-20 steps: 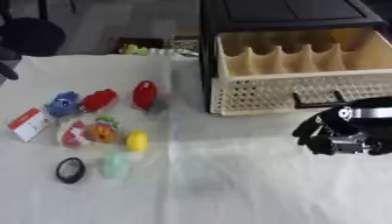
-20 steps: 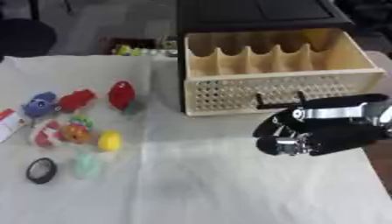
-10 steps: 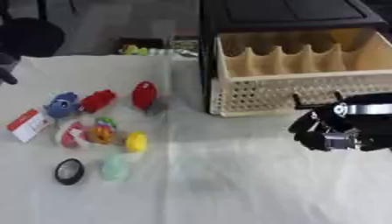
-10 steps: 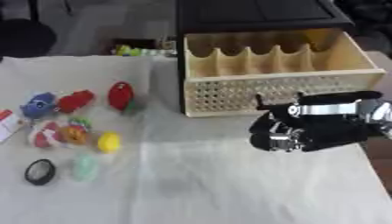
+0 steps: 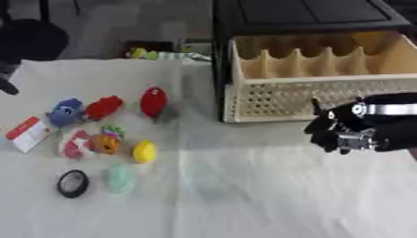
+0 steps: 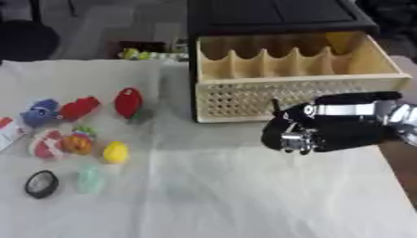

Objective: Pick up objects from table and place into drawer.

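Hovering just before the open drawer (image 6: 293, 69), the right robot hand (image 6: 297, 132) has its fingers curled, holding nothing visible. Toys (image 5: 106, 123) lie close together on the table (image 5: 244, 195).

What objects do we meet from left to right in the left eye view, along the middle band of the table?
White and red card → blue toy → red toy → red oval object → open drawer → right hand.

A white cloth (image 5: 244, 195) covers the table; a dark chair (image 5: 32, 39) stands beyond it.
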`<state>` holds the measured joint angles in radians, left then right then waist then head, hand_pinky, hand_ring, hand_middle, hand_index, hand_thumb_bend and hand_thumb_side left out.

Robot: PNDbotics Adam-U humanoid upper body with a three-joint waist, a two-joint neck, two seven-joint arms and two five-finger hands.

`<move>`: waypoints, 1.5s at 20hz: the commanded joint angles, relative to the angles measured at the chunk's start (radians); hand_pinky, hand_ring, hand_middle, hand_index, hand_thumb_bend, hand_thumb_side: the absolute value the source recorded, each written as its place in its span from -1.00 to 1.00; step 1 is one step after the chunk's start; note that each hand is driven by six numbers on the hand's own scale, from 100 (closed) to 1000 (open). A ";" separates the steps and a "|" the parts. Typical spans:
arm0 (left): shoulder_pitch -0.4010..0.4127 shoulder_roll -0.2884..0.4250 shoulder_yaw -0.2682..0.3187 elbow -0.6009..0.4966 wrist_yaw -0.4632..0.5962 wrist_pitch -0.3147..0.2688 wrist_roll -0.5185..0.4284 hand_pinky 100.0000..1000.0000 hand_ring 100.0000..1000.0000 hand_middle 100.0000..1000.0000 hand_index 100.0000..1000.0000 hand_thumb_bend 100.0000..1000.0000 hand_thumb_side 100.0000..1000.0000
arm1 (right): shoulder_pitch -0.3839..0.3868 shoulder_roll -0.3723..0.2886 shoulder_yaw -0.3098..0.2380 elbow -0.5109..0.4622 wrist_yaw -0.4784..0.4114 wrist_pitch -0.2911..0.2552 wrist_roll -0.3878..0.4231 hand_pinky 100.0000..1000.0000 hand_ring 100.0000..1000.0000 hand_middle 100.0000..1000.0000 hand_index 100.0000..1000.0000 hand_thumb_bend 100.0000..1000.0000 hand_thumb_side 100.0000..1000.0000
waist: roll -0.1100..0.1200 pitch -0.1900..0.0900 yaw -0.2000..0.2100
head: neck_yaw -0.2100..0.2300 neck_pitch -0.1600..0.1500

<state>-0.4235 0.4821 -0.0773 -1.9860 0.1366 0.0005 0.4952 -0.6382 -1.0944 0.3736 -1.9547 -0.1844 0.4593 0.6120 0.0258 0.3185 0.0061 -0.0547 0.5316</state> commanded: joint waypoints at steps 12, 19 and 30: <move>-0.001 -0.006 0.012 -0.014 0.001 0.004 0.005 -0.42 -0.10 -0.06 0.54 -1.00 0.89 | -0.083 0.036 0.004 0.138 0.069 -0.038 -0.009 0.34 0.45 0.55 0.78 -0.56 0.69 | 0.002 -0.011 0.002 | -0.002 -0.024; 0.001 -0.014 0.012 -0.014 0.003 0.006 0.003 -0.42 -0.10 -0.06 0.54 -1.00 0.89 | -0.144 0.085 0.020 0.233 0.099 -0.053 -0.011 0.32 0.42 0.50 0.74 -0.55 0.69 | 0.002 -0.008 0.005 | -0.003 -0.028; 0.002 -0.022 0.009 -0.014 0.006 0.011 -0.003 -0.42 -0.10 -0.06 0.54 -1.00 0.90 | -0.228 0.154 0.032 0.378 0.151 -0.097 -0.011 0.31 0.40 0.44 0.71 -0.62 0.75 | -0.002 -0.003 0.007 | -0.001 -0.031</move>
<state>-0.4144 0.4477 -0.0771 -1.9859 0.1396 0.0097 0.4934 -0.8463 -0.9275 0.4145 -1.5926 -0.0454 0.3699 0.6007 0.0260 0.3331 0.0128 -0.0553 0.5084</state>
